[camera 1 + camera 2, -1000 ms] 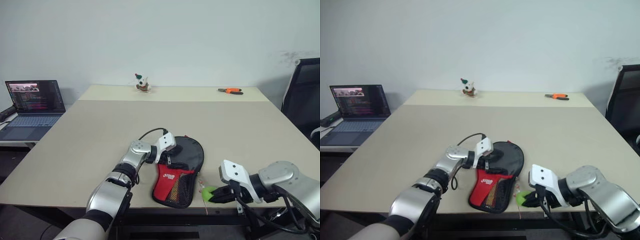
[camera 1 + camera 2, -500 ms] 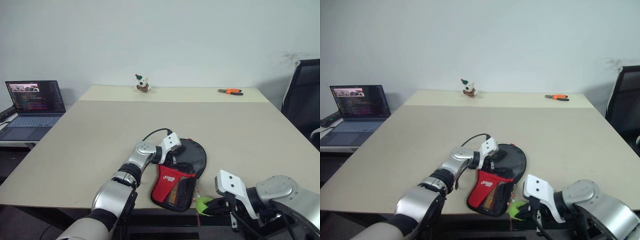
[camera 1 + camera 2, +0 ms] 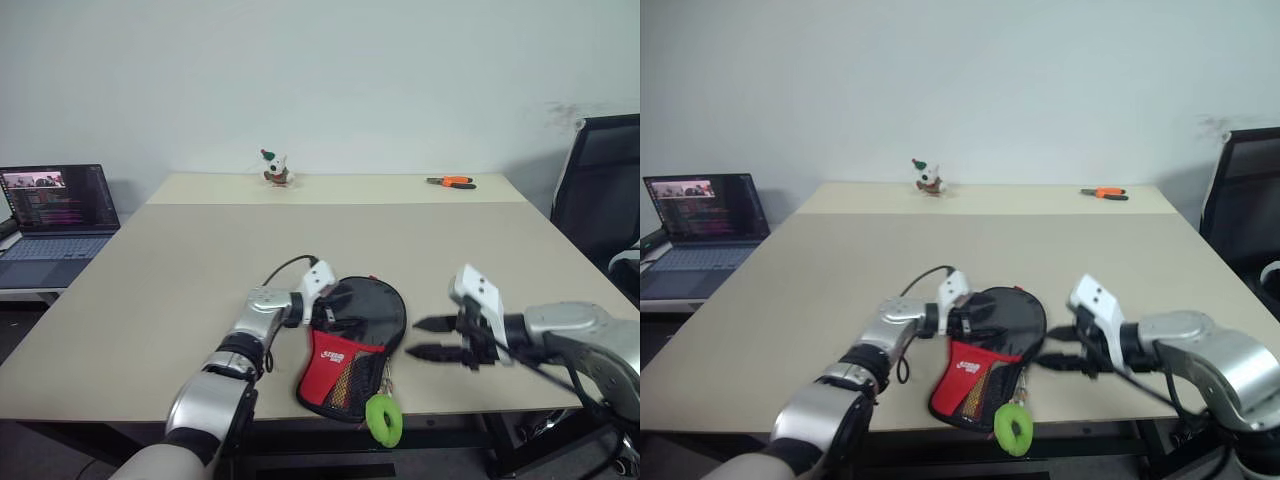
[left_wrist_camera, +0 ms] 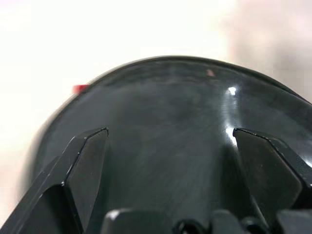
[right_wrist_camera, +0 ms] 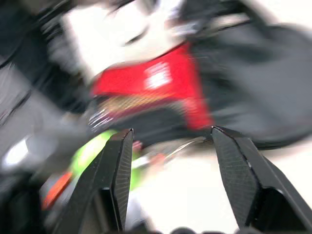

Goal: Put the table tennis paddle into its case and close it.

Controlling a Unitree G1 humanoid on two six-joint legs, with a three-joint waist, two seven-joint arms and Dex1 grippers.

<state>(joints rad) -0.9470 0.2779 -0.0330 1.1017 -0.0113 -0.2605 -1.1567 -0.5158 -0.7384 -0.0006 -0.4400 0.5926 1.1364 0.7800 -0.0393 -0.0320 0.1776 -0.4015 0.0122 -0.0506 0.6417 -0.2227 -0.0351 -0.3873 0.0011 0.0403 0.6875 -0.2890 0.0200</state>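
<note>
While the case (image 3: 352, 345) lies on the table (image 3: 180, 270), the left gripper (image 3: 330, 312) is spread wide upon its black top. The right gripper (image 3: 428, 338) is held parted and empty just beside it, a green ring (image 3: 381, 419) hanging below.

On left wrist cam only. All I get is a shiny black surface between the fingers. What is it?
Observer: The round black end of the case, lying flat near the front edge of the table. The left end effector is open at it.
Operator: Right arm?
Observer: The right end effector is open, beside the case's right side, holding nothing.
Operator: Anything else by the case?
Observer: A green ring hangs past the table edge, below the case's red end.
</note>
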